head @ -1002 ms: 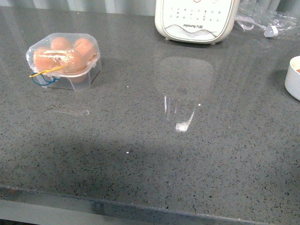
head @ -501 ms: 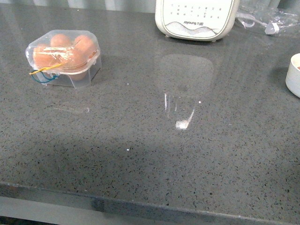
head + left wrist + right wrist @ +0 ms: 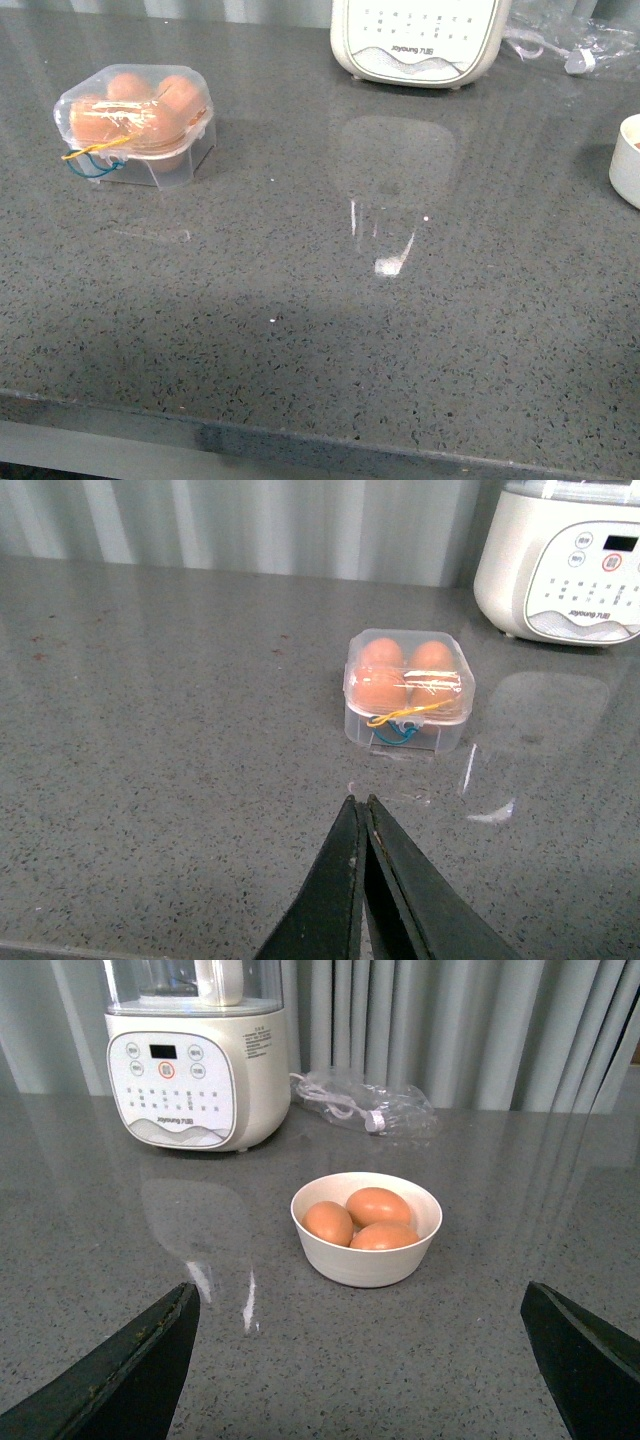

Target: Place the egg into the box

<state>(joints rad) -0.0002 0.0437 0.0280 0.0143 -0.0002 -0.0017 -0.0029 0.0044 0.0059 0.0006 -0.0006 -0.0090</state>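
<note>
The left pincer (image 3: 361, 810) has its two dark fingers pressed together with nothing between them, hanging above the grey tabletop (image 3: 160, 740). Just beyond its tips sits the box (image 3: 409, 692), lid down, four orange-brown eggs inside and blue and yellow bands at its front edge. In the front view the box (image 3: 136, 125) stands at the far left of the tabletop.

The right pincer (image 3: 360, 1360) is spread wide and holds nothing. Ahead of it, between the lines of its fingers, stands a white bowl (image 3: 366, 1228) with three eggs; the nearest egg (image 3: 385, 1236) lies against the front wall. Behind stand a white appliance (image 3: 195, 1055) and a bagged cable (image 3: 365, 1108).
</note>
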